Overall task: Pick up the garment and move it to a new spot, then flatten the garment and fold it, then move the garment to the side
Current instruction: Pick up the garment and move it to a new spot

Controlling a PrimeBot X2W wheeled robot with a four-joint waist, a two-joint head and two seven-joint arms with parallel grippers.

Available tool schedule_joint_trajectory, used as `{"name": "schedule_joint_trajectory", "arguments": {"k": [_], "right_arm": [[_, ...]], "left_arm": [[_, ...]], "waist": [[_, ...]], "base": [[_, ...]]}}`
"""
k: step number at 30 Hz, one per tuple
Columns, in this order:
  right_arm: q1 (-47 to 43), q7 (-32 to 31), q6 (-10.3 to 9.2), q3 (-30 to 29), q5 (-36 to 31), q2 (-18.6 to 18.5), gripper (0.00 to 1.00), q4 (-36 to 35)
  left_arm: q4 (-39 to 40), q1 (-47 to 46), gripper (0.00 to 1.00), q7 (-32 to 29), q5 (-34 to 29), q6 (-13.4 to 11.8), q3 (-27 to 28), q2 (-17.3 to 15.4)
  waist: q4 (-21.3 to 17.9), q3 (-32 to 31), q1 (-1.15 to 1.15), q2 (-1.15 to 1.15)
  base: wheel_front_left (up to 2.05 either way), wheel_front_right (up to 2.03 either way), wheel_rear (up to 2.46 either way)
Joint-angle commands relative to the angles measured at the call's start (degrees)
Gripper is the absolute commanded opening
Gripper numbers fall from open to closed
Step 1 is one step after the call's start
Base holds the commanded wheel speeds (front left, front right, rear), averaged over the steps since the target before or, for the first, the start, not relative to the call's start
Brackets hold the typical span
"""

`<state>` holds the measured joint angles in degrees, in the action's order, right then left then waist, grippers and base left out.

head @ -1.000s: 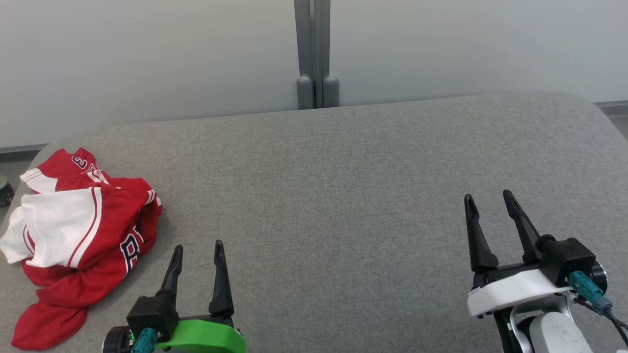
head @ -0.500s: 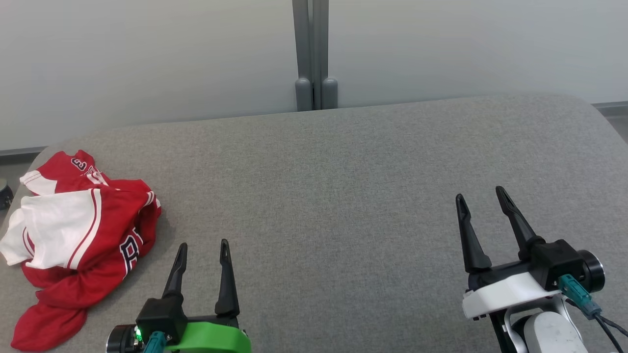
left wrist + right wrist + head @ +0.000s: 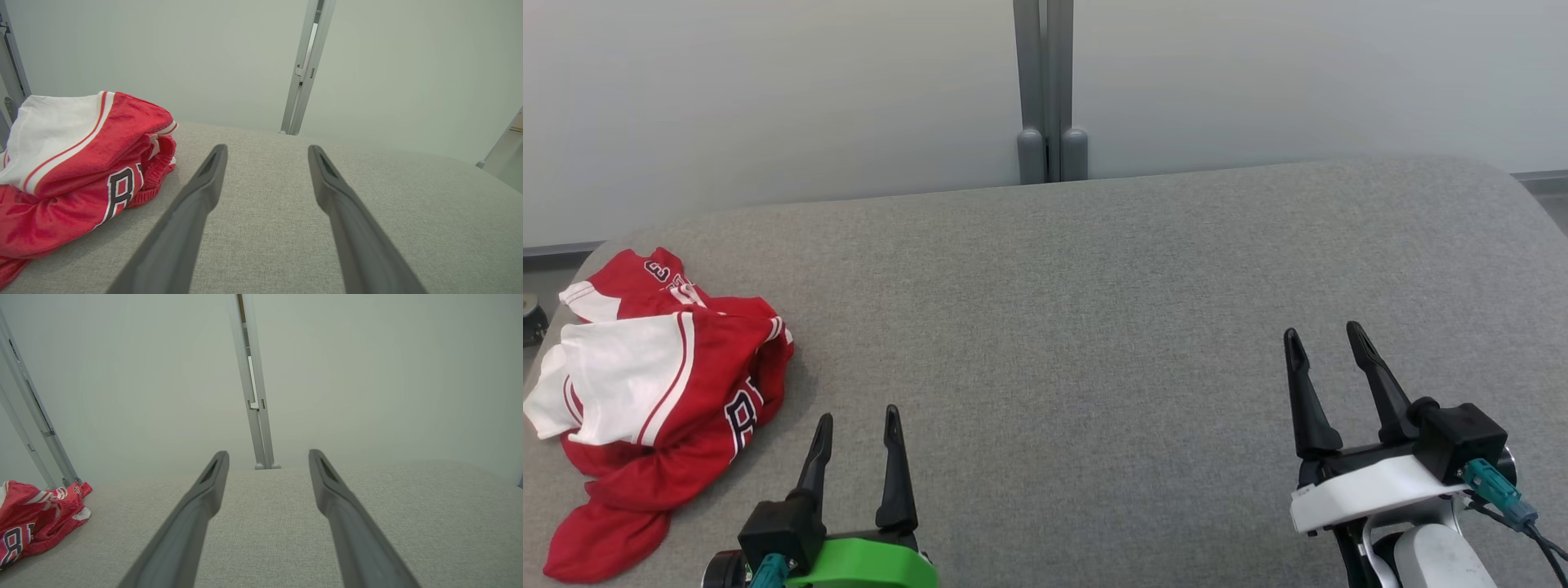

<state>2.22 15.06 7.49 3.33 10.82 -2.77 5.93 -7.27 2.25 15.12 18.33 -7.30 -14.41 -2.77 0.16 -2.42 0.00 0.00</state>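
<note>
A pale wall point(image 3: 768, 98) stands behind everything. Below it a grey, cloth-topped bench point(image 3: 1094, 327) spreads across the head view, its far corners rounded.

The garment point(image 3: 654, 392) lies crumpled in a heap on the left end of the bench, close to the left edge. It is red with white panels, striped trim and dark characters edged in white, and one red part trails toward the near edge. In the left wrist view the garment point(image 3: 81, 163) bulks up on the left with a white panel on top. In the right wrist view the garment point(image 3: 32, 514) sits at the far left, well apart from that arm.

The right pincer point(image 3: 1321, 331) hangs over the bare right part of the bench on a white base point(image 3: 1372, 490). It stands apart with nothing between its jaws, as the right wrist view also shows point(image 3: 267, 453).

The left pincer point(image 3: 858, 416) sits at the lower left on a green base point(image 3: 866, 563), near the garment's right side but not touching it. It too stands apart and empty, with bare bench showing between its jaws in the left wrist view point(image 3: 265, 149).

A grey post point(image 3: 1045, 82) runs down the wall to the bench's far edge. A teal plug point(image 3: 1494, 490) sticks out of the right arm's wrist.
</note>
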Motion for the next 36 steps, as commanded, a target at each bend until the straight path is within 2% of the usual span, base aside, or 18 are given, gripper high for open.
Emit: {"name": "schedule_joint_trajectory", "arguments": {"k": [1,6,10,21,30,36], "right_arm": [[-0.21,0.18,0.0,-0.07,0.22,-0.21,1.0,0.12],[-0.64,0.18,0.0,-0.11,-0.54,-0.2,1.0,0.33],[-1.12,0.18,0.01,0.07,0.06,-0.18,1.0,0.67],[-1.69,0.17,0.0,3.47,2.18,-0.21,1.0,1.88],[-1.97,0.18,0.0,6.12,3.55,-0.2,1.0,2.31],[-1.69,0.17,0.0,8.4,4.51,-0.19,1.0,2.77]], "left_arm": [[-0.09,0.39,1.0,0.06,0.37,0.22,0.06,-0.22],[-0.96,0.16,1.0,0.06,1.61,-0.16,-0.05,-0.22],[-1.41,-0.46,1.0,0.05,1.83,-0.2,0.15,-0.22],[-1.2,0.16,1.0,0.06,1.29,-0.16,3.31,-0.21],[-1.63,0.99,1.0,0.05,0.13,0.82,5.1,-0.22],[-1.62,1.35,1.0,0.05,-0.4,1.31,6.13,-0.21]], "waist": [[0.06,0.05,0.0,0.0],[0.95,0.08,0.0,0.0],[3.36,-0.07,0.0,0.0],[13.15,-0.5,0.0,0.0],[21.9,-1.2,0.0,0.0],[26.25,-1.29,0.0,0.0]], "base": [[0.0,0.0,0.0],[0.0,0.0,0.0],[0.0,0.0,0.0],[0.0,0.0,0.0],[0.0,0.0,0.0],[0.0,0.0,0.0]]}}
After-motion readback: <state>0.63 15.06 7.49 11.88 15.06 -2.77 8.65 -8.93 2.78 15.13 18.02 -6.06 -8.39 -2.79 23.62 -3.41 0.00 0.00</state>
